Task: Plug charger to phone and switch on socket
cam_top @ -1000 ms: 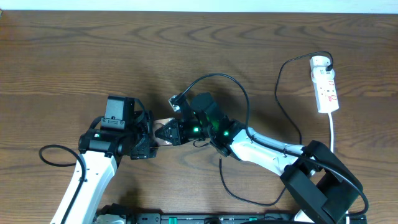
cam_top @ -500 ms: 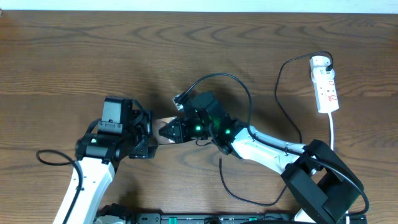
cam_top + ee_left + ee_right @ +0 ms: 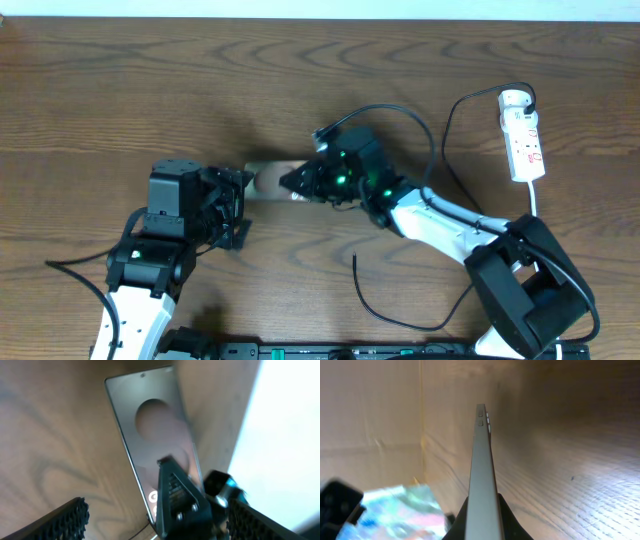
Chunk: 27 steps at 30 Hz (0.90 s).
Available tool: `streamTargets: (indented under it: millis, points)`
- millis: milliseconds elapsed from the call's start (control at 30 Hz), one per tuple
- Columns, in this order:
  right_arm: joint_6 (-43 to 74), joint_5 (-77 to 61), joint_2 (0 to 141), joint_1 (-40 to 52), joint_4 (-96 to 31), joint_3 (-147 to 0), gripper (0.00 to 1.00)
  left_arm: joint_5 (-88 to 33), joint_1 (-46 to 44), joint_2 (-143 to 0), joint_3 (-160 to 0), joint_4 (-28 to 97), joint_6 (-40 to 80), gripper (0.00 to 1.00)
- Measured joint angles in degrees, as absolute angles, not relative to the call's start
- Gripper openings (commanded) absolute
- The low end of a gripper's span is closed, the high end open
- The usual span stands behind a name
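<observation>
The phone (image 3: 266,178) is a flat grey slab clamped at one end in my right gripper (image 3: 298,183), left of the table's middle. In the right wrist view the phone (image 3: 482,460) shows edge-on between the shut fingers (image 3: 482,522). In the left wrist view its face (image 3: 150,430) shows, with a right finger across its near end. My left gripper (image 3: 234,205) is open and empty, just left of the phone's free end; its fingers (image 3: 160,527) stand wide apart. The charger cable's free tip (image 3: 354,259) lies on the table below my right arm. The socket (image 3: 524,140) lies far right.
The charger cable runs from the socket's top end (image 3: 528,97) down the right side (image 3: 470,195) and loops along the front edge (image 3: 400,320). A thicker black robot cable (image 3: 385,112) arcs over my right wrist. The wooden table (image 3: 150,90) is bare at the left and back.
My right gripper has carried the phone toward the back of the table and to the right. My left arm has risen, and its open gripper now sits at the phone's left end.
</observation>
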State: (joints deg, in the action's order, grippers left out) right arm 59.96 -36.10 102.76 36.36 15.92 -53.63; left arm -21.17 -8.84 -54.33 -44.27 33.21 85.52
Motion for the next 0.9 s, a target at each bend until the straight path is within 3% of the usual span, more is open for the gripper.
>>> streamTargets:
  millis: [167, 500, 900]
  points:
    - [76.47, -35.92, 102.78, 33.12, 20.86, -53.56, 0.01, -21.34, -8.84, -53.15, -44.31, 27.73, 78.85, 0.86]
    - [107.77, -36.36, 103.11, 32.47, 49.39, -53.52, 0.01, -20.43, -8.84, -53.39, -44.51, 15.90, 75.61, 0.86]
    - [116.55, -36.34, 103.13, 33.87, 53.25, -53.52, 0.01, -18.46, -8.84, -59.64, -44.71, 3.57, 74.96, 0.86]
